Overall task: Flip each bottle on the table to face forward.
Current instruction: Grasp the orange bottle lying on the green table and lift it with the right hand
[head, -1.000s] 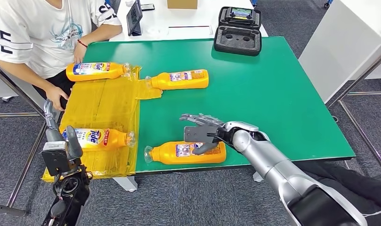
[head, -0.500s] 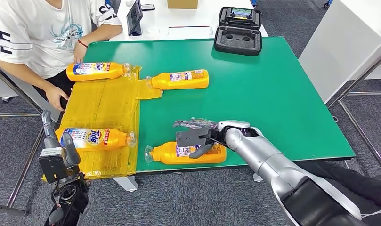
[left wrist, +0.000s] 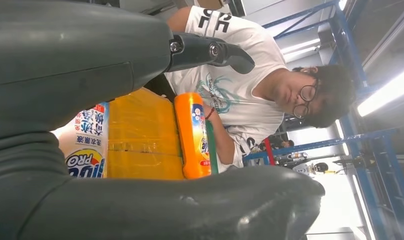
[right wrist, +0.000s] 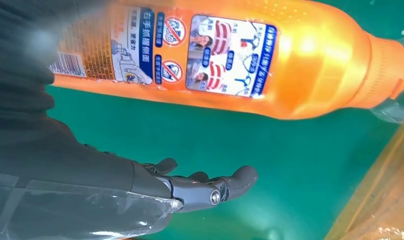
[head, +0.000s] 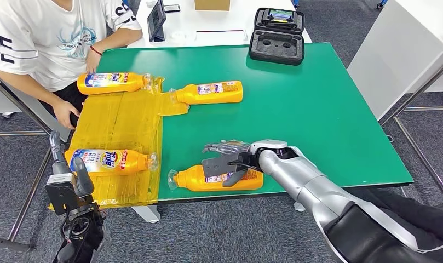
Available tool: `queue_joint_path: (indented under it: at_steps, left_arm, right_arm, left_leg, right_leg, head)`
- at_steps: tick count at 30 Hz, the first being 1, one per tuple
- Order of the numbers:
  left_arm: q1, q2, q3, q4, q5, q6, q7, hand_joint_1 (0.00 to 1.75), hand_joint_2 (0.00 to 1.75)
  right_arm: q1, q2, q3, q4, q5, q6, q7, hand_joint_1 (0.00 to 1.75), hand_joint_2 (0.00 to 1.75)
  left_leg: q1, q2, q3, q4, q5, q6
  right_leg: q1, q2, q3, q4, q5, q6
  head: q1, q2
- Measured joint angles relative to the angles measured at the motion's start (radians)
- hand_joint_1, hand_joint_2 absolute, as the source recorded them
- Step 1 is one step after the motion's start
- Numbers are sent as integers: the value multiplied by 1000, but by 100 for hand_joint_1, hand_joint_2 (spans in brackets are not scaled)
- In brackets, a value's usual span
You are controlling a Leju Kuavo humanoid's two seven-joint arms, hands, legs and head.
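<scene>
Four orange bottles lie on their sides on the green table (head: 317, 109). The near right bottle (head: 219, 178) (right wrist: 289, 65) shows its back label. My right hand (head: 227, 161) (right wrist: 90, 185) hovers over it, its thumb above the bottle's body and its fingers spread over the green surface beyond, closed on nothing. The far right bottle (head: 211, 92) also lies back label up. Two bottles on the yellow mat (head: 120, 120) show their blue front labels: the far left bottle (head: 110, 83) (left wrist: 192, 135) and the near left bottle (head: 107, 161) (left wrist: 85, 145). My left hand (head: 68, 181) (left wrist: 90, 75) hangs open beside the table's left corner.
A person in a white shirt (head: 44, 38) sits at the far left, one hand (head: 65, 112) near the mat's edge. A black case (head: 276, 35) stands open at the table's far edge. The table's near edge runs just below the near right bottle.
My right hand has slid left along the near right bottle and sunk slightly above it. My left hand has sunk slightly.
</scene>
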State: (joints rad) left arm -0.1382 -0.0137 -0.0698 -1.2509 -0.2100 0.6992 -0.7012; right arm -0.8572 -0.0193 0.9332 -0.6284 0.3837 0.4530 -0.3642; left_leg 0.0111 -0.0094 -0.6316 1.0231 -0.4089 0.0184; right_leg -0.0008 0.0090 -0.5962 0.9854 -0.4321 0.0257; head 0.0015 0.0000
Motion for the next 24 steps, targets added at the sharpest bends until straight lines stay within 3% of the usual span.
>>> queue_joint_path:
  at_steps: [24]
  left_arm:
    - [-32,0,-5,46,15,0,0,0,0]
  right_arm:
    - [26,-56,53,-5,8,-3,-4,0,175]
  left_leg:
    - [0,0,0,0,0,0]
  right_leg:
    - [0,0,0,0,0,0]
  head:
    - [0,0]
